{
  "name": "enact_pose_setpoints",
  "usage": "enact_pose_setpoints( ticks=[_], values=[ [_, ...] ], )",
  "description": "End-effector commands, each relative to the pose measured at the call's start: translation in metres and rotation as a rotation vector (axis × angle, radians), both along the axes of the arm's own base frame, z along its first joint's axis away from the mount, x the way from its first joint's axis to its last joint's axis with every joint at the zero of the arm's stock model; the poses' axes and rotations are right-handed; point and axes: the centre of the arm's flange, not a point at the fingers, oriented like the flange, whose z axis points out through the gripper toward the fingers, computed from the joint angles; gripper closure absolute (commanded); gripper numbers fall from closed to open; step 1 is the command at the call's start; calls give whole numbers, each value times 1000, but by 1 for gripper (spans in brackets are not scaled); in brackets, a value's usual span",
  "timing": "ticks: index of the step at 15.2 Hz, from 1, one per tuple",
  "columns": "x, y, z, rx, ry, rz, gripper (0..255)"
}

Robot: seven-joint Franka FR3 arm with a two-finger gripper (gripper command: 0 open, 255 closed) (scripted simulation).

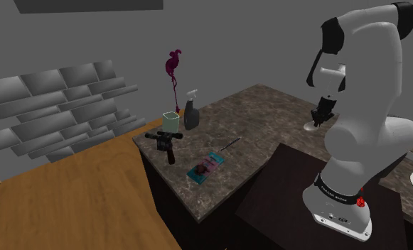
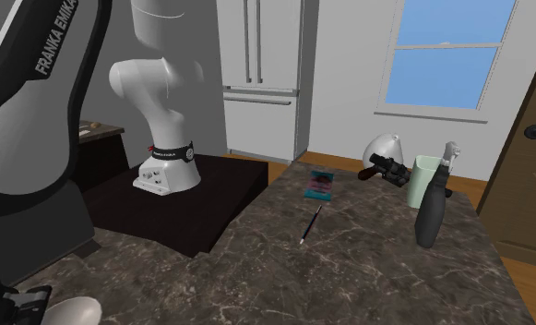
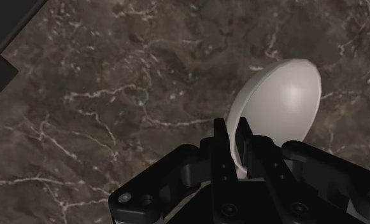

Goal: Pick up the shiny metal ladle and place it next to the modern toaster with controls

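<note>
The arm (image 2: 35, 83) carries the lettering FRANKA EMIKA on one link. On the dark marbled countertop (image 1: 269, 113), a dark spray bottle (image 1: 191, 112) and a pale green cup (image 1: 170, 121) stand side by side. A black-handled tool (image 1: 165, 144), a thin rod (image 1: 231, 145) and a blue-and-pink packet (image 1: 205, 167) lie near them, well apart from the gripper (image 3: 235, 137). The gripper's fingers are clamped on the pale ladle (image 3: 282, 105) just behind its bowl, over the countertop beside the stand (image 1: 269, 206).

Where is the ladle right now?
The pale grey round-bowled ladle is clasped in the black two-finger tool, over the dark marbled countertop, at the shoulder view's right.
</note>
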Motion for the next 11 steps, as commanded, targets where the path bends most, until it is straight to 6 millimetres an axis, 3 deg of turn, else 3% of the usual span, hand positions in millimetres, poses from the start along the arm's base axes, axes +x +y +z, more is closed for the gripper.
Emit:
enact_pose_setpoints(
  ticks=[1,4,5,10,11],
  values=[
    [0,0,0,0,0,0,255],
    [0,0,0,0,0,0,255],
    [0,0,0,0,0,0,0],
    [0,0,0,0,0,0,0],
    [0,-3,13,0,0,0,0]
  ],
)
